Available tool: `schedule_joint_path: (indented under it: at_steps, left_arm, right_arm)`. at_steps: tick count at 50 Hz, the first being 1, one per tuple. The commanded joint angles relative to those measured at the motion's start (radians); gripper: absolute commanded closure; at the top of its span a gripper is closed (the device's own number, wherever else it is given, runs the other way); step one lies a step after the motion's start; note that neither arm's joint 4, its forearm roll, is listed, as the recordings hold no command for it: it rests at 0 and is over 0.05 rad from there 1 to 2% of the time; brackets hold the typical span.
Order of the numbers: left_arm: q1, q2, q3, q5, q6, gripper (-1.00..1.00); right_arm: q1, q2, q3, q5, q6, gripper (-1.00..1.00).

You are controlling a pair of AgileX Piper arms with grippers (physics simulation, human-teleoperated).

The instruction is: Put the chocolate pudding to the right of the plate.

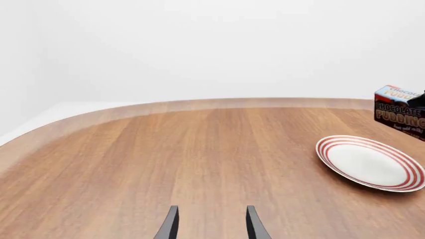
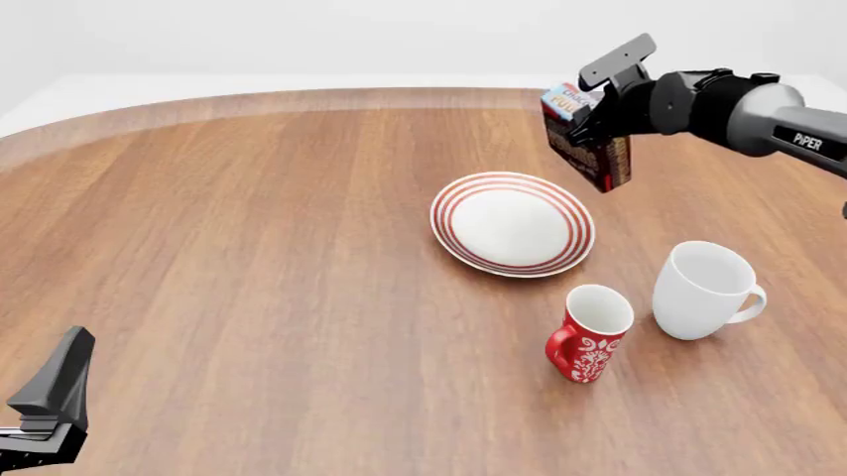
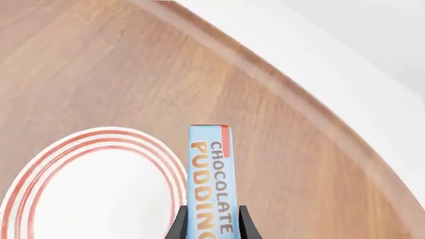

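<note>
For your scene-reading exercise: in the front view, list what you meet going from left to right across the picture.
Left gripper → plate → red mug → white mug. The chocolate pudding, held in the right gripper, overlaps the plate and red mug in left-to-right position, so it is left out.

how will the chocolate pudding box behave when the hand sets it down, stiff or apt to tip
The chocolate pudding looks like a stiff carton: its edges stay straight between the right hand's fingers. It hangs tilted above the table, so it may tip if released that way. Its narrow face in the right wrist view suggests it would topple easily on edge.
</note>
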Motion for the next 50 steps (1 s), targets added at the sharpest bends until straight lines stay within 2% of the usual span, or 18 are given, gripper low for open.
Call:
schedule_joint_path:
  at_steps: [1, 9, 18, 50]
  left_arm:
    - [0.000, 0.000, 0.000, 0.000, 0.000, -1.00]
    - [0.000, 0.000, 0.000, 0.000, 0.000, -1.00]
    - [0.000, 0.000, 0.000, 0.000, 0.000, -1.00]
    - [0.000, 0.000, 0.000, 0.000, 0.000, -1.00]
  right_arm:
    - [-0.067, -0.021, 0.087, -0.044, -0.021, 1.00]
    - [-0.084, -0.021, 0.116, -0.058, -0.040, 1.00]
    - [-0.110, 0.000, 0.090, -0.029, -0.055, 1.00]
    - [-0.168, 0.045, 0.014, 0.068, -0.026, 1.00]
